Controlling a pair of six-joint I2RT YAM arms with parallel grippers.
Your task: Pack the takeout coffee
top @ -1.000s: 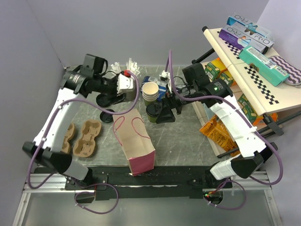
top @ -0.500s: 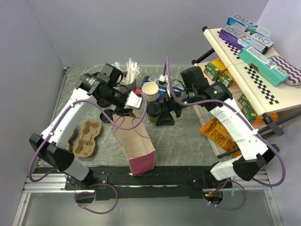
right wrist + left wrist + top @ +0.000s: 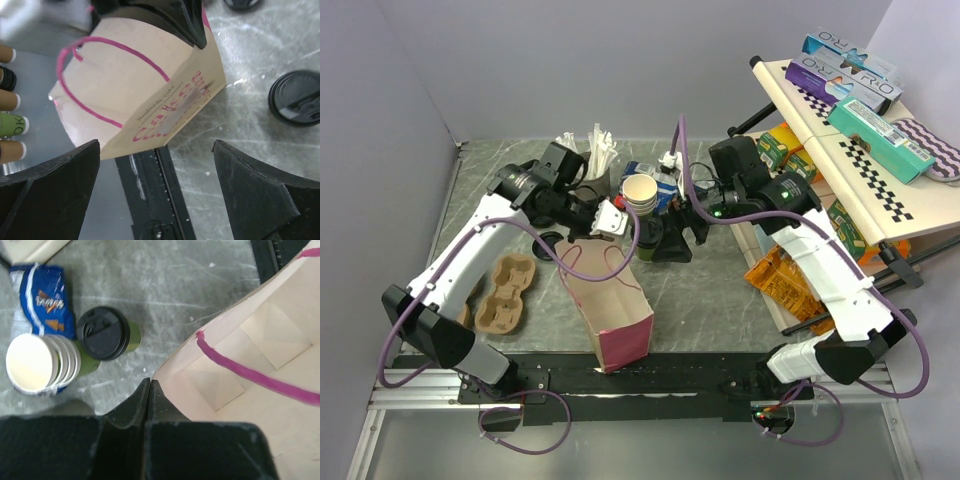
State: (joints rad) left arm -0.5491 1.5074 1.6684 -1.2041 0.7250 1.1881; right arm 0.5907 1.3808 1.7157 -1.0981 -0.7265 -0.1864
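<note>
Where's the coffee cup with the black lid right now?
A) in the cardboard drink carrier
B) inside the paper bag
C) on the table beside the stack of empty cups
C: the takeout coffee stands on the table next to the stack of lidless cups, outside the paper bag.

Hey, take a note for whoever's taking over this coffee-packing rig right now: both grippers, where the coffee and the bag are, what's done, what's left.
Left gripper: shut on the rim of the paper bag.
Right gripper: open, holding nothing, close beside the coffee.
Coffee: lid on, upright on the table next to the stack of empty cups, outside the bag.
Done: bag stands with its mouth open.
Left: grasp the coffee, probably with the right gripper, and lower it into the bag.
</note>
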